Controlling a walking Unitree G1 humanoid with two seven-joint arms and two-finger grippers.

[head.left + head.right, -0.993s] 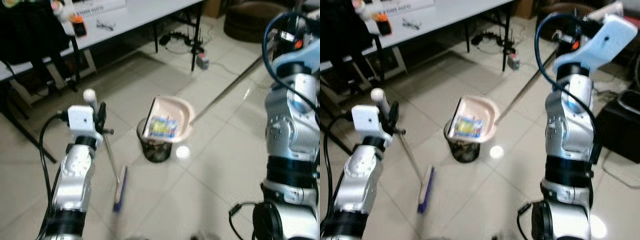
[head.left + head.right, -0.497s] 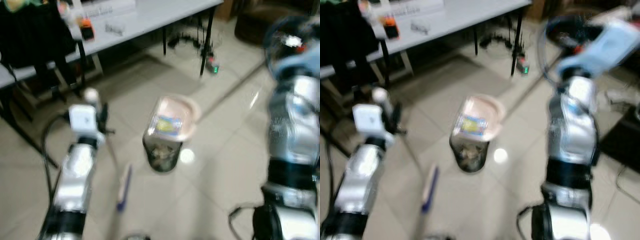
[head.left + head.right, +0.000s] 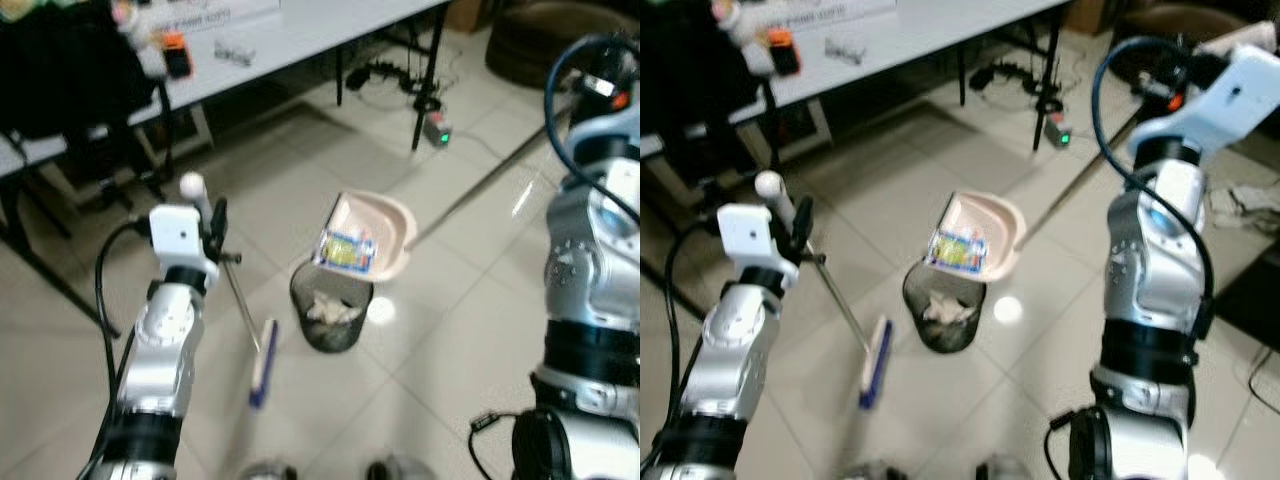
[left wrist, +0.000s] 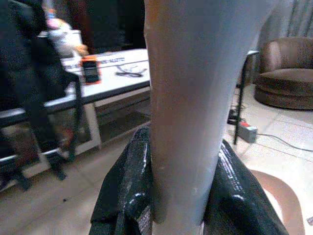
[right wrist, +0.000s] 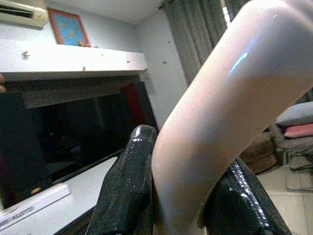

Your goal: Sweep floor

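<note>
My left gripper (image 3: 216, 226) is shut on the thin broom handle (image 3: 238, 300), just below its white knob (image 3: 190, 184). The handle slants down to the blue-edged broom head (image 3: 263, 350) on the tiles, left of a black mesh bin (image 3: 330, 305). A pink dustpan (image 3: 385, 232) is tilted over the bin's far rim with a colourful wrapper (image 3: 346, 248) on it. Its long handle (image 3: 490, 180) runs up to the right. In the right wrist view my right gripper (image 5: 183, 161) is shut on that pale handle. The left wrist view has my left gripper (image 4: 183, 161) clamped on the broom handle.
A white table (image 3: 300, 30) with an orange item (image 3: 175, 52) stands at the back, and a black bag (image 3: 60, 70) hangs at its left. Table legs, cables and a power strip (image 3: 436, 128) lie behind the bin. A brown pouf (image 3: 540, 40) sits at the far right.
The camera has swung, so the whole scene has shifted. The dustpan now stands off the bin's far right rim instead of covering its mouth, and crumpled rubbish shows inside the bin.
</note>
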